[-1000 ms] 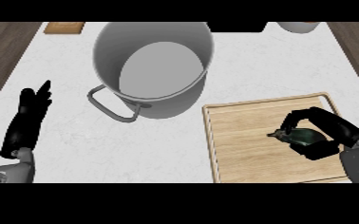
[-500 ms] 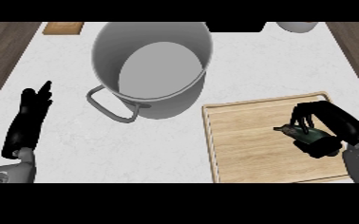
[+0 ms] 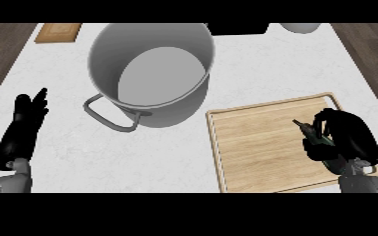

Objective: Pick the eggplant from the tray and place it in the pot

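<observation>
A dark eggplant (image 3: 308, 132) with a greenish stem sits over the right side of the wooden tray (image 3: 258, 150). My right hand (image 3: 342, 139) is curled round it and hides most of it; the stem end pokes out to the upper left. I cannot tell whether the eggplant still touches the tray. The large grey pot (image 3: 151, 72) stands upright at the upper middle of the counter, its inside bare, one handle facing the lower left. My left hand (image 3: 24, 127) rests open at the left edge, fingers up.
A small wooden board (image 3: 59, 31) lies at the back left corner. A grey bowl-like thing (image 3: 299, 27) shows at the back right, and a dark object (image 3: 236, 28) sits behind the pot. White counter (image 3: 111, 160) lies between the pot and the tray.
My right hand has closed more tightly round the eggplant and turned, so that the stem now points up and to the left. The left hand and the pot have stayed put.
</observation>
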Controlling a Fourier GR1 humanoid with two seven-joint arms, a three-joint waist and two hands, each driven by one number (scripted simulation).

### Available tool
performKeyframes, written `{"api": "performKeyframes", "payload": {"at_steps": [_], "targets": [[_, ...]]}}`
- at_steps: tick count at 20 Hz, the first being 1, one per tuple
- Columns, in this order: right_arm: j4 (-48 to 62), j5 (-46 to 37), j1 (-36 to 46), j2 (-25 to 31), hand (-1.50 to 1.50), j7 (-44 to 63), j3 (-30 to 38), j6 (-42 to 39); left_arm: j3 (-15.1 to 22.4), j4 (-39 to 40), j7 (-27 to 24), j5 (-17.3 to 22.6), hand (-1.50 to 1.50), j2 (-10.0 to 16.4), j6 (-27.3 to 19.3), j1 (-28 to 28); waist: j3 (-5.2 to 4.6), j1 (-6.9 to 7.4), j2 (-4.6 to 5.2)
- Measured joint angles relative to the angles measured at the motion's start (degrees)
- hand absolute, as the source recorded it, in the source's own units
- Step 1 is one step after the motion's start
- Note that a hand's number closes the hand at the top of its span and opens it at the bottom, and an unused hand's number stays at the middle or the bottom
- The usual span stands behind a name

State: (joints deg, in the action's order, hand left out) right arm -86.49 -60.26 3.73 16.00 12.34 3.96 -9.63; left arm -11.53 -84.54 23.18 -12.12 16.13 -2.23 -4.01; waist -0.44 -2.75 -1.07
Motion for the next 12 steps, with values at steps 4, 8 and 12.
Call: {"api": "performKeyframes", "payload": {"at_steps": [4, 8, 12], "targets": [[-13.3, -6.5, -1.5, -5.7, 1.5, 10.7, -4.4, 2.7, 0.1, -0.2, -0.1, 0.0, 0.0, 0.0, 0.2, 0.0, 0.1, 0.17, -0.03], [-26.4, -12.2, -0.2, -9.7, 1.5, 17.0, -10.1, 3.9, 0.6, -0.9, 0.0, 0.1, 0.0, -0.5, 0.4, 0.3, 0.19, 0.94, 0.06], [-36.9, -18.1, 3.1, -13.4, 1.5, 22.2, -17.6, 3.0, 0.9, -0.7, 0.0, -0.1, 0.0, -0.6, 0.5, 0.1, 0.25, 1.7, 0.3]]}}
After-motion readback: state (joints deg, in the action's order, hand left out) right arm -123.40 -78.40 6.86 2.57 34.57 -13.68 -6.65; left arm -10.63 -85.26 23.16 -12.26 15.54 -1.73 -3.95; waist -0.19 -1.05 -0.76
